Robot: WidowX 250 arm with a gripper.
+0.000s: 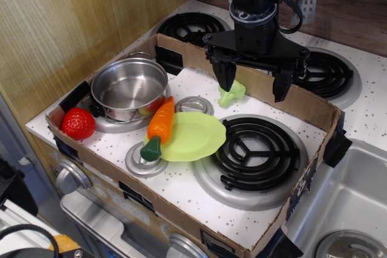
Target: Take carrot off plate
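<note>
The orange carrot (160,124) lies on the left edge of the lime-green plate (193,136), its dark green stem end hanging over the rim toward the front left. The plate sits on the toy stove top between the pot and the front right burner. My gripper (254,84) hangs above the back of the stove, behind and to the right of the plate, its two black fingers spread wide apart and empty. It is well clear of the carrot.
A steel pot (129,89) stands left of the carrot. A red strawberry (78,123) lies at the far left. A small green broccoli (232,93) lies below the gripper. A black coil burner (257,145) is right of the plate. Cardboard walls (302,104) ring the stove; a sink (344,203) lies right.
</note>
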